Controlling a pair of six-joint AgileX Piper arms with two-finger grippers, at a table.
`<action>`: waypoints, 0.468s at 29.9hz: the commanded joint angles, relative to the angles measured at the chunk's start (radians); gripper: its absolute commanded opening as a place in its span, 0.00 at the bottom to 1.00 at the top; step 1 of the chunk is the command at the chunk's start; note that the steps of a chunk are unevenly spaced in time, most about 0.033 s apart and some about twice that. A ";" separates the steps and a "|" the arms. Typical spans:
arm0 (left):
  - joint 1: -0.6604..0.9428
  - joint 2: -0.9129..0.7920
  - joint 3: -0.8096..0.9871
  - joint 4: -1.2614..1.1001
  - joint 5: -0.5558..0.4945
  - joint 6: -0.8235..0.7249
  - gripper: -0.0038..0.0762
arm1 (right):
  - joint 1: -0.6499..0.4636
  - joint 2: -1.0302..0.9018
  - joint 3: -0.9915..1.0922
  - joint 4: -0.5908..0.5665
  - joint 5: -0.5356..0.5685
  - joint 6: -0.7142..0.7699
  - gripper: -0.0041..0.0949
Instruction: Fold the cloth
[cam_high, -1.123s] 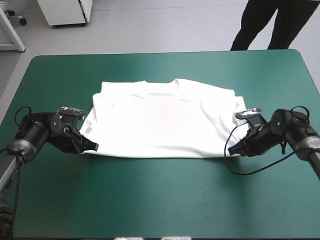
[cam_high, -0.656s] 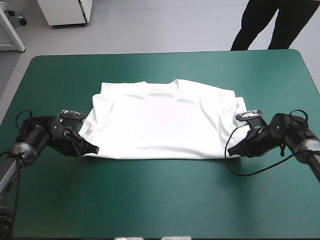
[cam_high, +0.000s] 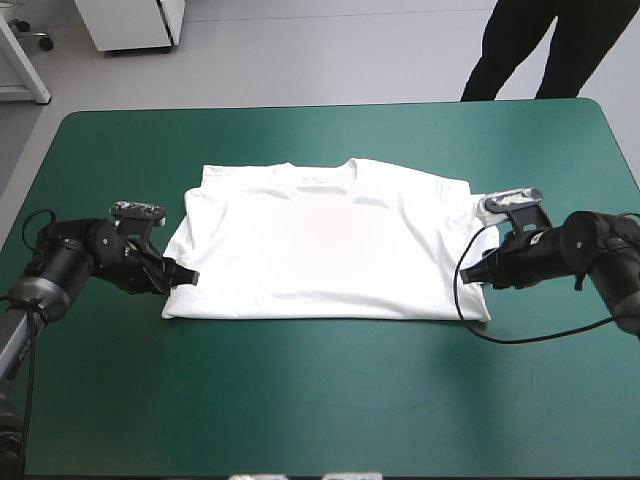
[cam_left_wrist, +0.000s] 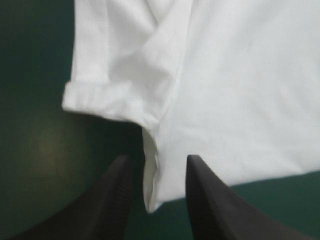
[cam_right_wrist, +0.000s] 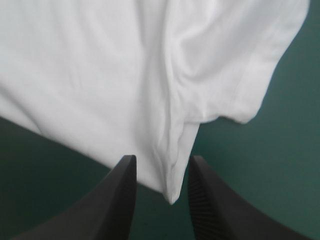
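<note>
Table (cam_high: 320, 400), teal-green cover, bearing everything listed. T-shirt (cam_high: 320, 240), white, spread flat at the table's centre, collar toward the far edge, hem toward the near edge. Left gripper (cam_high: 186, 275), low at the shirt's left side by the near-left corner: black fingers narrowly parted, corner below them. Right gripper (cam_high: 468, 276), at the near-right corner: same narrow gap, corner below the fingers.

You have one T-shirt (cam_high: 325, 240) and one table (cam_high: 320, 400). You have two grippers: the left gripper (cam_high: 187, 277) and the right gripper (cam_high: 468, 276).
</note>
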 joint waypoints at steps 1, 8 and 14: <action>0.003 -0.028 -0.113 -0.016 -0.067 -0.058 0.40 | -0.007 -0.076 -0.130 -0.008 -0.001 0.032 0.39; 0.181 0.034 -0.266 -0.061 -0.039 -0.084 0.41 | -0.007 -0.090 -0.255 -0.013 0.054 0.037 0.39; 0.265 0.139 -0.295 -0.203 0.051 0.047 0.41 | -0.007 -0.090 -0.254 -0.001 0.053 0.035 0.39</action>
